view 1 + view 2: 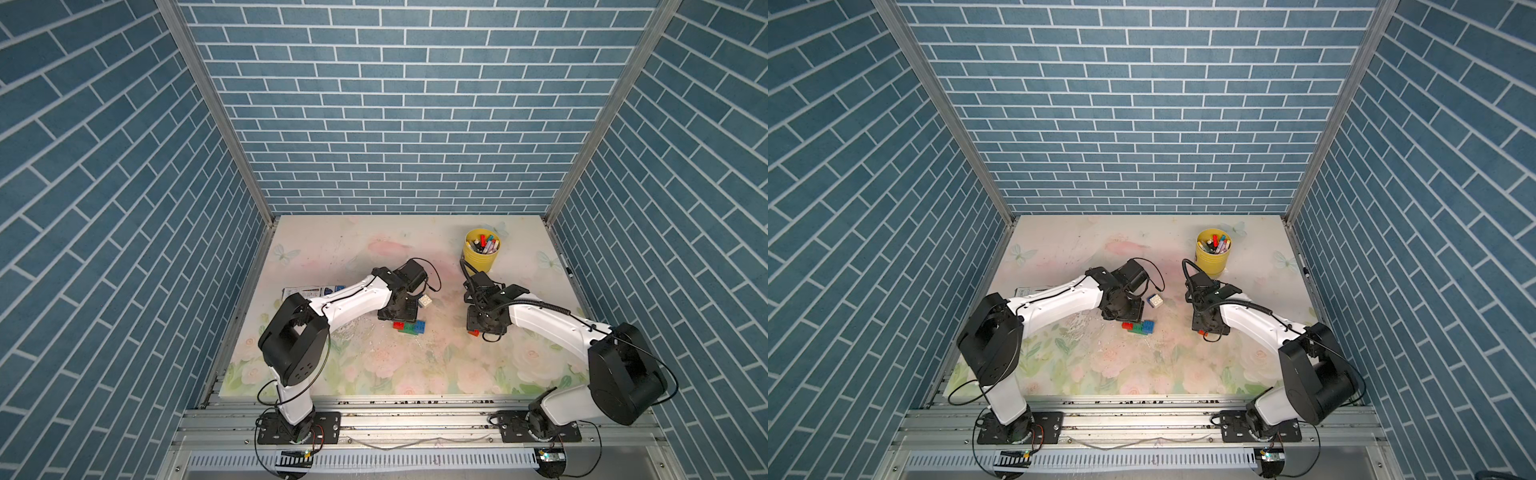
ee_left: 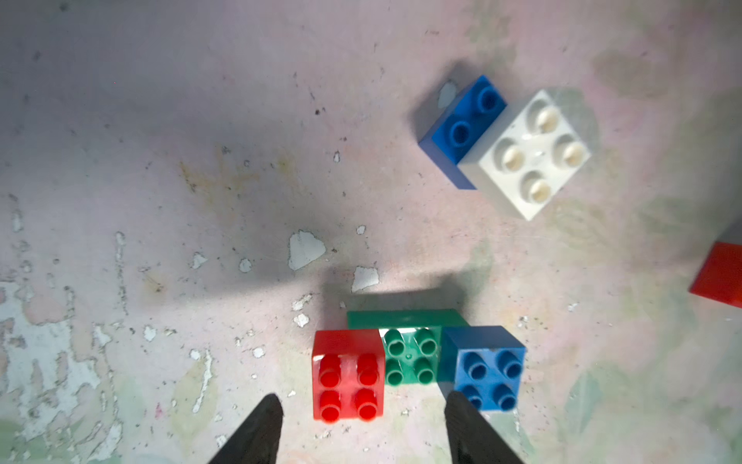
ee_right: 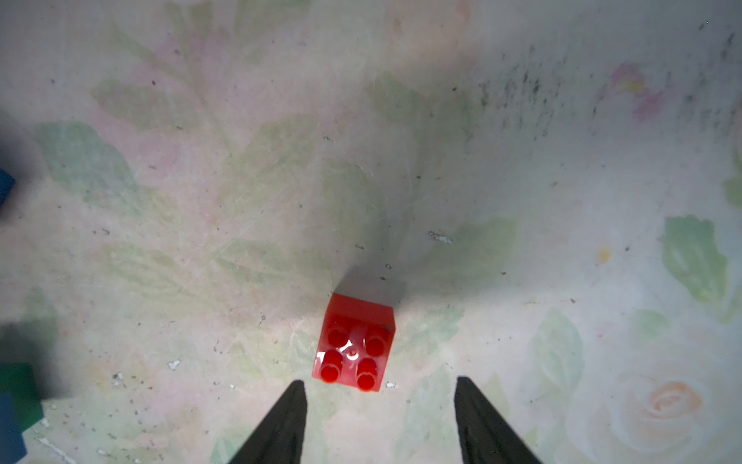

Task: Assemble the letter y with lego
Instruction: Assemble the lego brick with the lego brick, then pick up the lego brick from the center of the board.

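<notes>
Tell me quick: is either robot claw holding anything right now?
Left gripper: jaws open, holding nothing.
Right gripper: jaws open, holding nothing.

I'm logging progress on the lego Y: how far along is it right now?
Done: a red brick and a blue brick sit on the green brick; a second blue brick touches the white brick, apart from them. In hand: nothing, left fingers and right fingers are open. Remaining: the loose red brick by the right fingers, and joining everything.
</notes>
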`<state>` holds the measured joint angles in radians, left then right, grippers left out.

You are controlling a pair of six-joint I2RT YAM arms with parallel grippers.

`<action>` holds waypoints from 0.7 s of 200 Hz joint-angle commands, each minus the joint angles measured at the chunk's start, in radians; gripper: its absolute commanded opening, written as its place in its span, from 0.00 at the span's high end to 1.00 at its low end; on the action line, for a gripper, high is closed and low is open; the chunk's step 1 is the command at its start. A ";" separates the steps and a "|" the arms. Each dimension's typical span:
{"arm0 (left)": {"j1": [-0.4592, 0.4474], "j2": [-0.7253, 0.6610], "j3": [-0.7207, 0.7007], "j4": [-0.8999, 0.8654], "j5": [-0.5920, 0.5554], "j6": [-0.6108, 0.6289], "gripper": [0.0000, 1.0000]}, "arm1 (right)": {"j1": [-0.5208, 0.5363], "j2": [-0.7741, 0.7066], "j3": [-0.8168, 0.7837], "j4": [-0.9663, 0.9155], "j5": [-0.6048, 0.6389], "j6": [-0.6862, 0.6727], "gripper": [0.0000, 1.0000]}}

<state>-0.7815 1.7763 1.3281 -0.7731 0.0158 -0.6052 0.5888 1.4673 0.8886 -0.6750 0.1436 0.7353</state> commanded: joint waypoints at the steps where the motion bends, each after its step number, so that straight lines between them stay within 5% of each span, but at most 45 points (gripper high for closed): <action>1: -0.004 -0.040 -0.007 -0.029 -0.029 0.009 0.33 | -0.015 0.034 -0.020 0.035 -0.048 0.055 0.43; 49: 0.004 -0.101 -0.045 -0.037 -0.054 0.002 0.32 | -0.024 0.086 -0.025 0.066 -0.071 0.064 0.47; 105: 0.031 -0.153 -0.114 -0.030 -0.067 -0.015 0.32 | -0.026 0.093 -0.018 0.055 -0.070 0.038 0.71; 140: 0.064 -0.226 -0.198 -0.015 -0.073 -0.037 0.32 | 0.013 0.048 0.028 0.026 -0.084 -0.050 0.76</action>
<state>-0.7433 1.6108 1.1805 -0.7803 -0.0349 -0.6201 0.5755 1.5497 0.8726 -0.6109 0.0711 0.7395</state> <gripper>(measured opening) 0.683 0.321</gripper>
